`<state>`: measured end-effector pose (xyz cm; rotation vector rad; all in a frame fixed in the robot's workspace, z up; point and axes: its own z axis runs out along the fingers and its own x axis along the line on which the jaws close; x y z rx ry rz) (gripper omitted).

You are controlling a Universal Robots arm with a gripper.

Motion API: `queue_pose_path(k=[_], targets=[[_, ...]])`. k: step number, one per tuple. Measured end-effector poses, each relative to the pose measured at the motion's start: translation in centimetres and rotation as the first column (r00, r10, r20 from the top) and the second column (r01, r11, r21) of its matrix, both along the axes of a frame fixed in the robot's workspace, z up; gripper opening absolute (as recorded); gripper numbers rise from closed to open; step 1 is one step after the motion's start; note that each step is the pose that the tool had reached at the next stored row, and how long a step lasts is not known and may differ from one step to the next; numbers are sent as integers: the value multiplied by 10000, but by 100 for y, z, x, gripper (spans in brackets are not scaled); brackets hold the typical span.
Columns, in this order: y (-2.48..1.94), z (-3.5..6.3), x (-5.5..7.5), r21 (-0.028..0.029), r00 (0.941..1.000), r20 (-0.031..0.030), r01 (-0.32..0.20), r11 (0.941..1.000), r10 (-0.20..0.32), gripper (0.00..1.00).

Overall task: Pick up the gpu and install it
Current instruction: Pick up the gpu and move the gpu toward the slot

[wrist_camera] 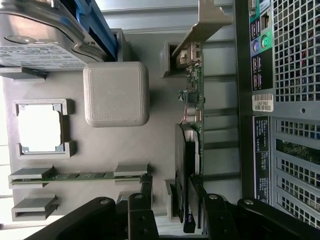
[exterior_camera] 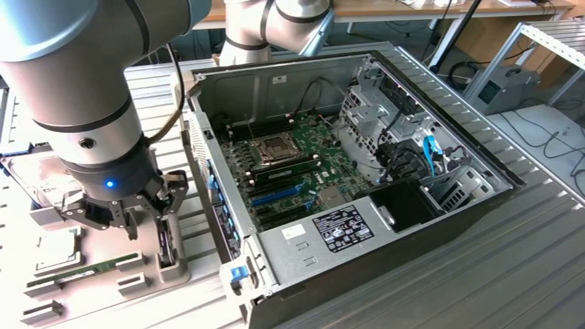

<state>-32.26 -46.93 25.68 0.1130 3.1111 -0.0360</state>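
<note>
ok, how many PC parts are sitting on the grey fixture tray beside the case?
4: the hard drive at one end, the CPU in its square nest, the RAM stick in its holder, the gpu on edge nearest the case. Others may be hidden.

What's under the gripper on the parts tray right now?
The gpu, standing on edge in its gray holder slot, with the open gripper straddling one end. Its lower edge is hidden inside the slot.
</note>
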Motion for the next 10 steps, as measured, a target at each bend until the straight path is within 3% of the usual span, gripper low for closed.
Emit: queue_pose_path(k=[10], targets=[[1,-26,2,-16,10000,-8,-4,10000,4,42]])
